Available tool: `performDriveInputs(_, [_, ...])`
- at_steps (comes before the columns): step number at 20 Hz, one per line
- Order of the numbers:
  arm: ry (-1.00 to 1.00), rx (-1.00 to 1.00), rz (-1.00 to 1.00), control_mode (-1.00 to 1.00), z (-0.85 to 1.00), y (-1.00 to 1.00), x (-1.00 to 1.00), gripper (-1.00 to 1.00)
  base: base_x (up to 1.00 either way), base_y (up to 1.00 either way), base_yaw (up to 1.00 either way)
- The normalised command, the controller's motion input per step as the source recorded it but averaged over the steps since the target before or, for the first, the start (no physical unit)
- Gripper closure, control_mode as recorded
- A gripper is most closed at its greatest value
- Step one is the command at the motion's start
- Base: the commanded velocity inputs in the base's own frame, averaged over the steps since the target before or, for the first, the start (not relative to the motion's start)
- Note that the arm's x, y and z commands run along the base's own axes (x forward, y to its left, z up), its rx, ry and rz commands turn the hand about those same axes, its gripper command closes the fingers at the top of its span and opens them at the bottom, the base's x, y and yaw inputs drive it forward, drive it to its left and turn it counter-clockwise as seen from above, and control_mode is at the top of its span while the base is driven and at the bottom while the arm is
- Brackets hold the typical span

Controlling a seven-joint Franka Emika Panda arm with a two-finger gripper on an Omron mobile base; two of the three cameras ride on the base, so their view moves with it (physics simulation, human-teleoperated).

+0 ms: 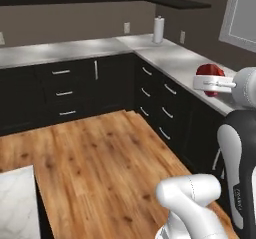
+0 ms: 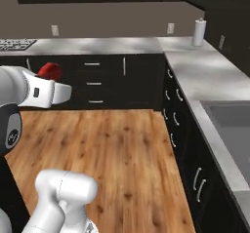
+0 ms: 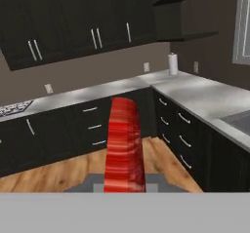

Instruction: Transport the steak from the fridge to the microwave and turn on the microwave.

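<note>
My gripper [image 1: 210,84] is shut on the steak [image 1: 210,71], a small flat red piece of meat, and holds it in the air beside the right-hand counter. From the right base view the steak [image 2: 50,71] sticks up behind the white hand, with the gripper [image 2: 51,79] clamped on its lower part. In the hand view the steak [image 3: 124,144] stands edge-on as a red striped slab rising from the gripper [image 3: 125,184], and it hides the fingertips. The fridge and the microwave are out of view.
An L-shaped grey counter [image 1: 75,50] over black drawers wraps the far wall and the right side. A paper towel roll [image 1: 158,29] stands in its corner. A sink [image 2: 229,122] is set in the right counter, and a stove top [image 2: 14,44] lies far left. Wooden floor [image 1: 100,163] is open ahead; a marble island corner [image 1: 17,203] lies at lower left.
</note>
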Motion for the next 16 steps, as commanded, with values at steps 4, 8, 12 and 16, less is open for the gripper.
performDriveInputs(4, [0.0,0.0,0.0,1.0,0.0,0.0,0.0,1.0,0.77,0.08,0.23])
performDriveInputs(8, [0.0,0.0,0.0,1.0,0.0,0.0,0.0,1.0,0.77,0.06,0.25])
performDriveInputs(12, [0.0,0.0,0.0,1.0,0.0,0.0,0.0,1.0,0.78,0.05,0.25])
performDriveInputs(16, [0.0,0.0,0.0,1.0,0.0,0.0,0.0,1.0,0.76,0.05,0.27])
